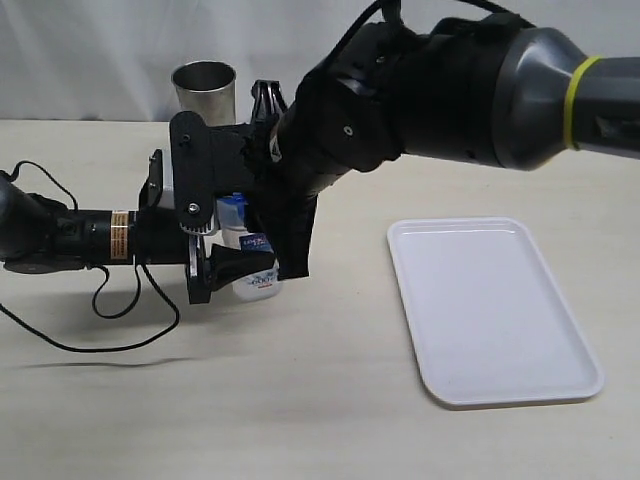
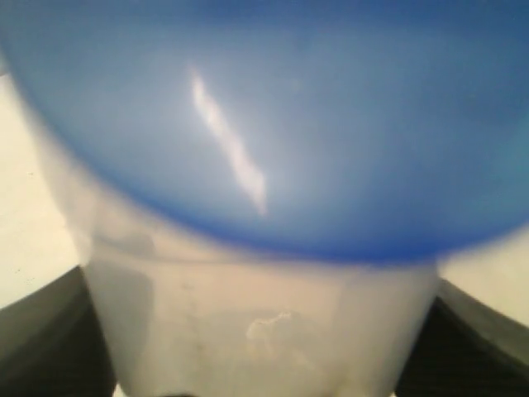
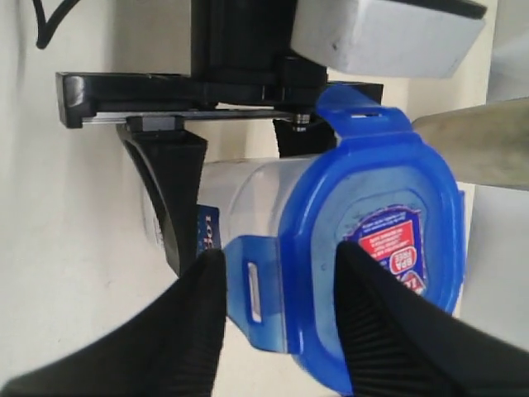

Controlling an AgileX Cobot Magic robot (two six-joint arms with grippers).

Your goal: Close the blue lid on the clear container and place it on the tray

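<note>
Blurred blue lid [image 2: 273, 124] fills most of the left wrist view, so close that it is only a soft blue mass above the pale wall of the clear container [image 2: 264, 331]. Dark jaws press against that wall from both sides: the left jaws are closed on the container. They hold it upright at the worktop [image 1: 300, 400], well apart from the white tray [image 1: 560, 385] on the right.

The right jaws reach across from above and stand apart, gripping nothing. One hovers over the lid's top. The other sits outside a flap [image 3: 248, 289] that sticks out sideways, unlatched.

The step in hand looks like snapping the flaps down. It would go best by pushing each flap flat against the container's side until it catches, one at a time. The left jaws need to hold firm so the tall container does not tip or twist.

In the outside view the right arm covers much of the lid. The container's body and part of the lid show, with a steel cup [image 1: 205, 90] behind. A second flap [image 3: 355, 103] points toward the left arm. The other flaps are out of sight, so how many are latched cannot be told.
</note>
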